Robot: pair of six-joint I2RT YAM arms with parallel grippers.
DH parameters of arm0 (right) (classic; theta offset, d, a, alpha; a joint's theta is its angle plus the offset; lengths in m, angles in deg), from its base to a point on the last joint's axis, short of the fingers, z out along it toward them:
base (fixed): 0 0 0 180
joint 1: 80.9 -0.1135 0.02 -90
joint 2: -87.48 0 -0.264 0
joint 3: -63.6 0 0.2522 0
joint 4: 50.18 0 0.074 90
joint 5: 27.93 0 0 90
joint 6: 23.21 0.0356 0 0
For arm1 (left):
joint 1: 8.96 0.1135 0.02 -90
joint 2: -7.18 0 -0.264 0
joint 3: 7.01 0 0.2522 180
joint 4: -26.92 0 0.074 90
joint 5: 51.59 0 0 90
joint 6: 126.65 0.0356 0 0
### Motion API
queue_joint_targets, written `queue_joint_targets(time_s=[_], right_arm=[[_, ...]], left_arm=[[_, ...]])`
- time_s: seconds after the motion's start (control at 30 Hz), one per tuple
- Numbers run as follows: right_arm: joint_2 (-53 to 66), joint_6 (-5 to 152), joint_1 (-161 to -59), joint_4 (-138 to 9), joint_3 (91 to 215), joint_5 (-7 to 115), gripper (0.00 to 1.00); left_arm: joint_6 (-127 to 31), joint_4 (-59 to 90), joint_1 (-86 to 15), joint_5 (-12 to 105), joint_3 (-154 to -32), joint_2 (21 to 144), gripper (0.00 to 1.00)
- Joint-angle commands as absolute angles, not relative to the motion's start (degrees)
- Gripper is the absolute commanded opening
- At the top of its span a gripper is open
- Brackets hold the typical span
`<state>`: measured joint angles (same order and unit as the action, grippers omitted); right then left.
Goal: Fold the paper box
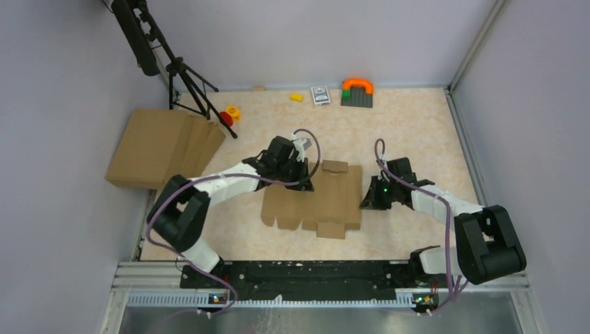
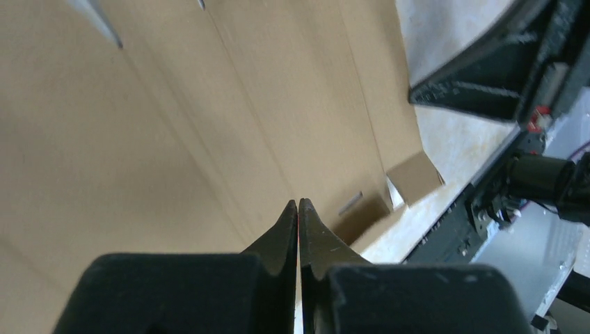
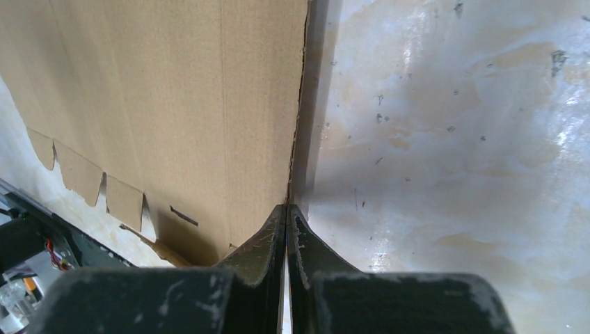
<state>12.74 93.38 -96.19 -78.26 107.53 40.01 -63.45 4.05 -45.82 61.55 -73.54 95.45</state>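
Note:
The paper box (image 1: 328, 200) lies flat and unfolded in the middle of the table, a brown die-cut sheet with rounded tabs along its near edge. My left gripper (image 1: 304, 184) is shut, its tips (image 2: 298, 202) down over the middle of the sheet with nothing between them. Just at the sheet's right edge my right gripper (image 1: 364, 202) is also shut. In the right wrist view that edge of the sheet (image 3: 174, 104) runs straight into the closed tips (image 3: 287, 207) and casts a shadow on the table; no cardboard shows between the fingers.
A bigger pile of flat brown cardboard (image 1: 156, 146) lies at the left beside a black tripod (image 1: 188, 76). Along the back wall sit a red and yellow toy (image 1: 228, 115), a yellow block (image 1: 297, 97), a small card box (image 1: 320, 94) and an orange arch on a grey plate (image 1: 357, 92).

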Motion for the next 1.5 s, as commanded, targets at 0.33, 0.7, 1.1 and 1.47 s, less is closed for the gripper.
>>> queue_joint_targets(time_s=[0.33, 0.7, 1.1, 1.47], right_arm=[[12.0, 94.3, -97.6, -75.1, 109.5, 40.5, 0.13], [8.0, 102.0, -95.2, -62.7, 105.8, 33.2, 0.39], [5.3, 102.0, -94.6, -59.8, 106.2, 30.0, 0.0], [5.0, 99.5, -94.6, -62.2, 106.1, 30.2, 0.0]], left_arm=[[-63.2, 12.7, -46.6, 63.9, -91.5, 119.3, 0.0], [-61.6, 12.6, -47.2, 62.9, -94.8, 124.6, 0.0], [-62.3, 13.5, -47.2, 62.7, -95.3, 125.0, 0.0], [-64.7, 16.0, -45.3, 66.0, -106.9, 129.7, 0.0]])
